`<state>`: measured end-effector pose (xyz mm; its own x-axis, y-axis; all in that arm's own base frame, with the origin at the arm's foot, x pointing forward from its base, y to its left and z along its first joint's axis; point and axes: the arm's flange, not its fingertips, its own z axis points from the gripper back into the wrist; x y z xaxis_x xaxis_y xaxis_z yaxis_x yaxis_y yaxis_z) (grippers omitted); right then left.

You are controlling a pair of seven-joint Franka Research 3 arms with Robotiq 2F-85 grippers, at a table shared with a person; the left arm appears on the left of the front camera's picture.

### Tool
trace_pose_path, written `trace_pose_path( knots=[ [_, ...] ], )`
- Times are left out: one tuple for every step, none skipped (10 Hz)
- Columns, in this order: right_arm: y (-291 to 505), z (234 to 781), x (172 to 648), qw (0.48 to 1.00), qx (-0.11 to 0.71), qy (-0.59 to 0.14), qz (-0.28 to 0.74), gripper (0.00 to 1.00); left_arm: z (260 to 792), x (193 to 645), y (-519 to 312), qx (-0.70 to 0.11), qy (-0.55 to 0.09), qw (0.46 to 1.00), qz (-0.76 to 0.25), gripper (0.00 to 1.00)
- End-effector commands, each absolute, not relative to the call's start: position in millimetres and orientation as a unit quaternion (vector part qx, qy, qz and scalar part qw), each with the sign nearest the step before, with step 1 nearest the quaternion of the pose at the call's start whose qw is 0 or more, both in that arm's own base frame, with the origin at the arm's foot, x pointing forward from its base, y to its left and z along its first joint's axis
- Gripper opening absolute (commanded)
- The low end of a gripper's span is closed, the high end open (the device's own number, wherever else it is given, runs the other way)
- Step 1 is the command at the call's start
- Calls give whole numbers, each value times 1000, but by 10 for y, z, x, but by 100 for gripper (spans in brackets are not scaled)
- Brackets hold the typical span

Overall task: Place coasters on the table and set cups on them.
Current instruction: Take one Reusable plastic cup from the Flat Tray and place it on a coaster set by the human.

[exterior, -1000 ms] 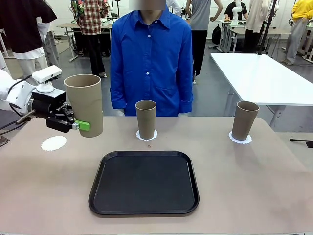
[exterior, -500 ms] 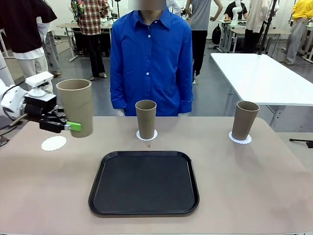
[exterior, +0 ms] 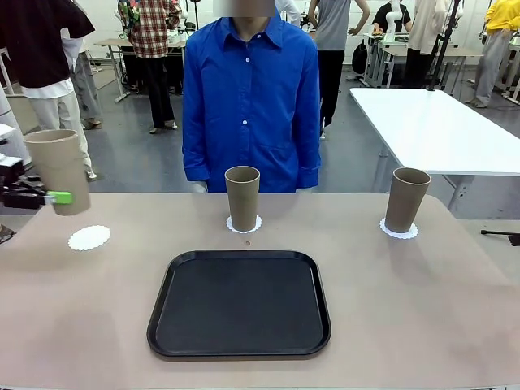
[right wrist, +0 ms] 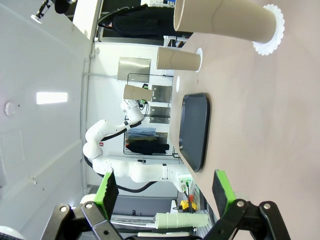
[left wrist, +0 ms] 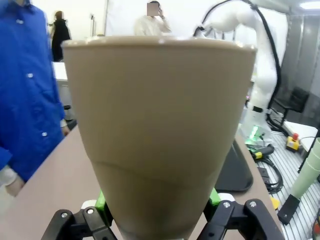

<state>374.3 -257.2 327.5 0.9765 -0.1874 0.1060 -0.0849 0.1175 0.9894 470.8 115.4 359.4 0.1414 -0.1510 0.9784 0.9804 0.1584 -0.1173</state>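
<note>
Three matte khaki tumblers, tapered, no handles. Middle cup (exterior: 242,197) and right cup (exterior: 406,199) each stood on a scalloped white paper doily on the smooth tan surface (exterior: 406,301). Third doily (exterior: 89,238) lay bare at far left, near the glossy black tray (exterior: 239,303). Held cup (exterior: 58,171) hung above the surface, just beyond that doily. L wrist view added the grip detail: left gripper (left wrist: 157,205) fingers clamped on the cup's lower wall, green pads both sides. Right gripper (right wrist: 165,187) fingers were spread wide, holding nothing.
</note>
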Motion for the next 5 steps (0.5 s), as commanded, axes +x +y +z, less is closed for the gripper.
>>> trace_pose_path(
  knots=[
    [-2566, 3271, 3743, 743, 661, -98, -36, 100, 3727, 4765, 1357, -440, -488, 610, -442, 81],
    [-2566, 3271, 3743, 743, 661, -98, -36, 100, 3796, 4785, 1464, -427, -494, 620, -434, 81],
    [-2566, 3271, 3743, 743, 661, -98, -36, 100, 3848, 4808, 1531, -419, -500, 626, -428, 81],
    [-2566, 3271, 3743, 743, 661, -98, -36, 100, 3882, 4815, 1549, -413, -505, 628, -424, 81],
    [-2566, 3271, 3743, 743, 661, -98, -36, 100, 3902, 4812, 1499, -407, -506, 631, -424, 81]
  ],
)
